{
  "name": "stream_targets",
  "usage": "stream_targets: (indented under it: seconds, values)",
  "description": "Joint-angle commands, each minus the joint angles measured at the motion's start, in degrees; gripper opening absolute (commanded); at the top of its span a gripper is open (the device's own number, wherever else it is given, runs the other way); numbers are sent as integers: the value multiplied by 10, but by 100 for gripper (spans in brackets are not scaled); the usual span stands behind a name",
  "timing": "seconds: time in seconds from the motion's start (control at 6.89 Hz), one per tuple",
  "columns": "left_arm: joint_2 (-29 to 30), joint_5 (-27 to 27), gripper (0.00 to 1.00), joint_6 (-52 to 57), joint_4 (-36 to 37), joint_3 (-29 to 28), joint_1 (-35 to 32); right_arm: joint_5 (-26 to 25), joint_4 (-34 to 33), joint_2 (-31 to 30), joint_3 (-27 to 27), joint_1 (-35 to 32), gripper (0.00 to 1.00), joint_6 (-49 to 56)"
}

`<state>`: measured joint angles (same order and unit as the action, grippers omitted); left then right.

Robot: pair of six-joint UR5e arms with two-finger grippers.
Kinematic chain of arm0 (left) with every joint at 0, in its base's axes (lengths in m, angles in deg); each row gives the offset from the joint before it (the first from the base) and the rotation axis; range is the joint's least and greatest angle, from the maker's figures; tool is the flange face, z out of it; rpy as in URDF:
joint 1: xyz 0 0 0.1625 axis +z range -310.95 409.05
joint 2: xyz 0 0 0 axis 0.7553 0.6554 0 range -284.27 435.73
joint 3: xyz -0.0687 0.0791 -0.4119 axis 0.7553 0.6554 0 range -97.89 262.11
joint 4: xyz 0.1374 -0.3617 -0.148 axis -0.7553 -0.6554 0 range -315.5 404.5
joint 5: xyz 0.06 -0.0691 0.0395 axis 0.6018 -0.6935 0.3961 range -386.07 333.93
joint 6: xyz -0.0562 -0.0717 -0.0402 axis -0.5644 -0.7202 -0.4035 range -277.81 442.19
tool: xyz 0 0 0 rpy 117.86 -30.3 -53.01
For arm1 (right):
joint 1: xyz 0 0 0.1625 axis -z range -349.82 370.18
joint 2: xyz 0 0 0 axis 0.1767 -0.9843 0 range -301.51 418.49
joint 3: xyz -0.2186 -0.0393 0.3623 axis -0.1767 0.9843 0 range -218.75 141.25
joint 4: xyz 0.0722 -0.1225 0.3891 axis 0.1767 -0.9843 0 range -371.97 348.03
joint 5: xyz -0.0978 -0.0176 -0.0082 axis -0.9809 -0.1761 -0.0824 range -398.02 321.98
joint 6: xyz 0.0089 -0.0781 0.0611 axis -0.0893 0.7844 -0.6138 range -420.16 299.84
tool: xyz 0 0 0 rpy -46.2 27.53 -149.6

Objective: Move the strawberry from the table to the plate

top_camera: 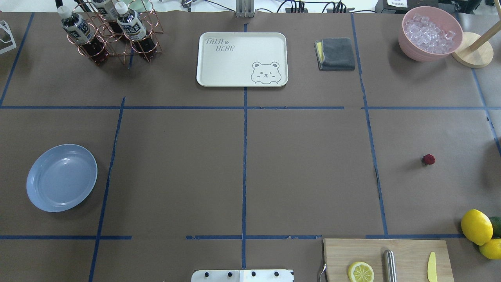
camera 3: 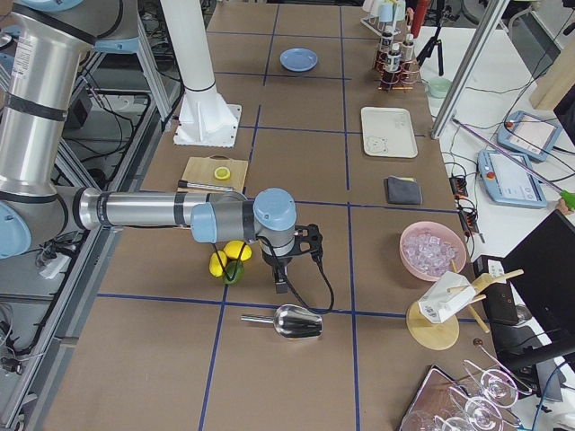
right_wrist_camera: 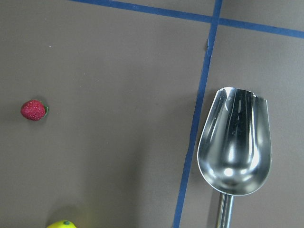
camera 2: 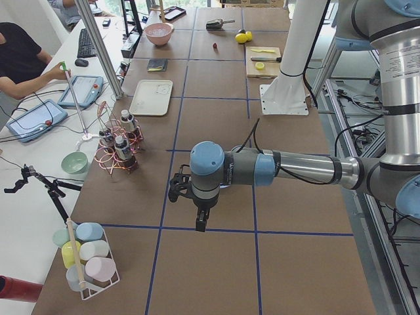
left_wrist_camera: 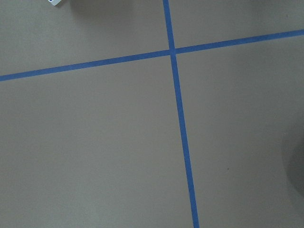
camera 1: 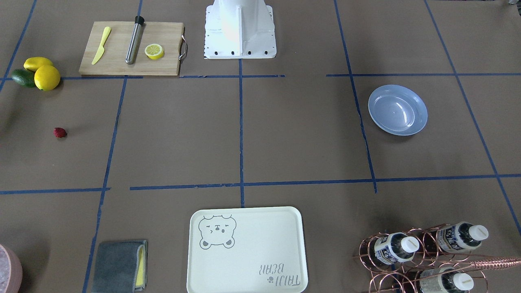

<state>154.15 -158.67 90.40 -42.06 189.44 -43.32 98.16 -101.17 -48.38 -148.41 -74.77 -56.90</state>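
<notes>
The strawberry [camera 1: 60,132] [top_camera: 428,159] is a tiny dark-red berry lying alone on the brown-paper table [camera 1: 285,134], and it shows at the left of the right wrist view [right_wrist_camera: 33,110]. The light blue plate [camera 1: 397,110] [top_camera: 61,178] sits far across the table with nothing in it. My right gripper [camera 3: 281,287] shows only in the exterior right view, pointing down beside the lemons; I cannot tell if it is open or shut. My left gripper [camera 2: 200,223] shows only in the exterior left view, hanging over bare table; I cannot tell its state either.
Two lemons [top_camera: 476,226] and an avocado [camera 1: 23,77] lie near the strawberry. A cutting board [camera 1: 132,49] carries a half lemon, a yellow knife and a metal cylinder. A metal scoop [right_wrist_camera: 235,142], cream bear tray [top_camera: 242,58], grey cloth [top_camera: 336,53], bottle rack [top_camera: 111,33] and ice bowl [top_camera: 429,33] are around.
</notes>
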Motion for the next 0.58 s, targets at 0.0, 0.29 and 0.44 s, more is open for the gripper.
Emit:
stream_targets:
  seconds: [0.0, 0.29, 0.44]
  values:
    - [-1, -7, 100, 29, -10, 3, 1, 0, -19, 9, -2, 5, 100, 0]
    - [-3, -4, 100, 32, -11, 0, 3, 4, -17, 6, -2, 5, 100, 0]
    - [2, -2, 100, 32, -12, -8, 3, 6, -15, 5, -2, 5, 100, 0]
